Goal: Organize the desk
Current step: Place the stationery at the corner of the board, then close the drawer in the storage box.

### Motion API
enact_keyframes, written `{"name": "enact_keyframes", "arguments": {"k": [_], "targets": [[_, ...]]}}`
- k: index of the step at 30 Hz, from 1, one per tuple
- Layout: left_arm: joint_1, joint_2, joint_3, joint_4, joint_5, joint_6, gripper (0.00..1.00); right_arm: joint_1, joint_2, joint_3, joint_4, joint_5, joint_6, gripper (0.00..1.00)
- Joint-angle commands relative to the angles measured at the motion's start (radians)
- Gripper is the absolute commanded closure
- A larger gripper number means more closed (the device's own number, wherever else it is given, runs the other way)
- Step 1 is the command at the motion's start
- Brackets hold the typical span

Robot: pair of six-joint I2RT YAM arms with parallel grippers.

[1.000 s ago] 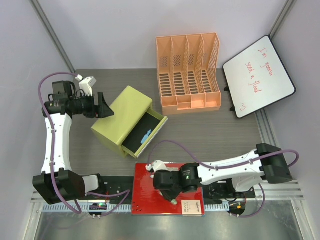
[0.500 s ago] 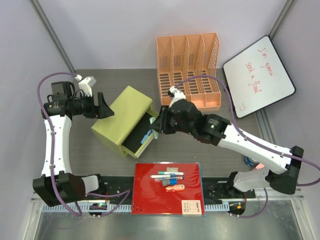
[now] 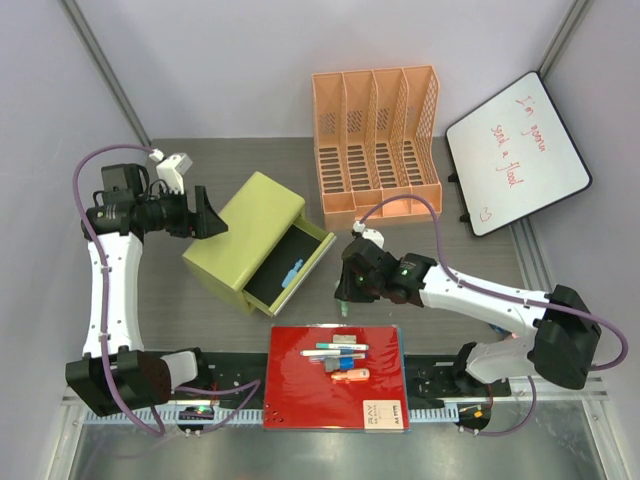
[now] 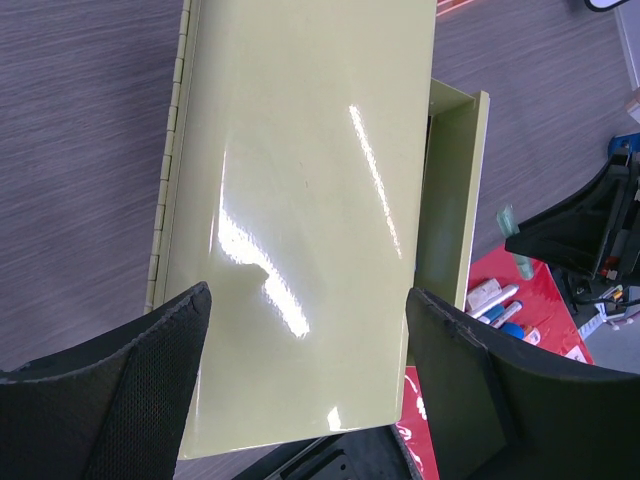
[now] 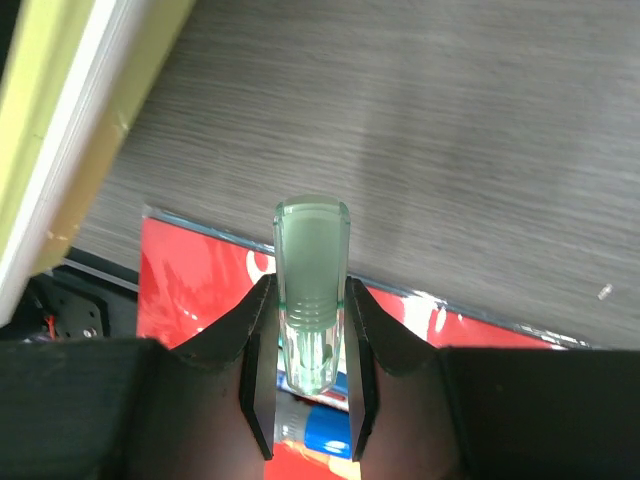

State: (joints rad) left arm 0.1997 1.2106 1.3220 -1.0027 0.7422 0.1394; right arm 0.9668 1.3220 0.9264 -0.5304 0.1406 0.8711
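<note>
Two grippers share the desk (image 3: 470, 255) — the right gripper (image 5: 310, 300) clamps a green marker (image 5: 312, 250) by the near edge, likely for the drawer (image 3: 268, 283), while the left gripper (image 4: 308, 300) hangs spread wide at the cabinet (image 4: 300, 150), perhaps bracing it.

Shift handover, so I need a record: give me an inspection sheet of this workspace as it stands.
Surface: desk, dark grey wood-grain, no spills seen.
Job's things: green cabinet, its drawer open with a blue item inside; orange file rack at the back; whiteboard far right.
Clutter: pens loose on the red folder at the near edge.
Grippers: left gripper open at the cabinet; right gripper shut on a pale green marker.
Cables: purple cable loops off each arm, no snag seen.
Surroundings: grey walls; nothing else seen.
</note>
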Motion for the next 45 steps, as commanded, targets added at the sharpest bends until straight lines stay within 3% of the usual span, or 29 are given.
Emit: {"name": "enact_keyframes", "arguments": {"k": [1,13,14,15,16,18,20,23,30,45], "targets": [[0.006,-0.016,0.009,0.012,0.016,0.008,0.2,0.0,-0.055,-0.017,0.01,0.016,0.02,0.99],[0.006,-0.003,0.028,0.01,0.011,0.003,0.2,-0.007,0.092,-0.067,0.024,-0.001,-0.043,0.96],[0.006,-0.005,0.028,0.009,0.011,0.003,0.2,-0.01,0.101,-0.064,0.024,0.002,-0.05,0.91],[0.006,-0.003,0.028,0.01,0.013,0.002,0.2,-0.01,0.106,-0.063,0.024,0.002,-0.056,0.75],[0.006,-0.002,0.031,0.009,0.013,0.002,0.21,-0.01,0.108,-0.054,0.024,0.001,-0.063,0.7],[0.006,-0.002,0.033,0.01,0.011,0.002,0.2,-0.011,0.109,-0.038,0.015,0.019,-0.069,0.47],[0.006,-0.002,0.033,0.013,0.011,0.003,0.21,-0.011,0.097,-0.02,0.001,0.033,-0.081,0.34],[0.006,0.003,0.029,0.015,0.009,0.003,0.2,-0.011,0.08,0.02,-0.003,0.051,-0.092,0.25],[0.006,0.009,0.026,0.021,0.011,-0.004,0.2,-0.013,0.092,0.094,0.026,0.106,-0.123,0.27],[0.007,0.038,-0.001,0.056,-0.027,0.008,0.21,-0.011,0.307,0.212,0.224,0.119,-0.141,0.34]]}}
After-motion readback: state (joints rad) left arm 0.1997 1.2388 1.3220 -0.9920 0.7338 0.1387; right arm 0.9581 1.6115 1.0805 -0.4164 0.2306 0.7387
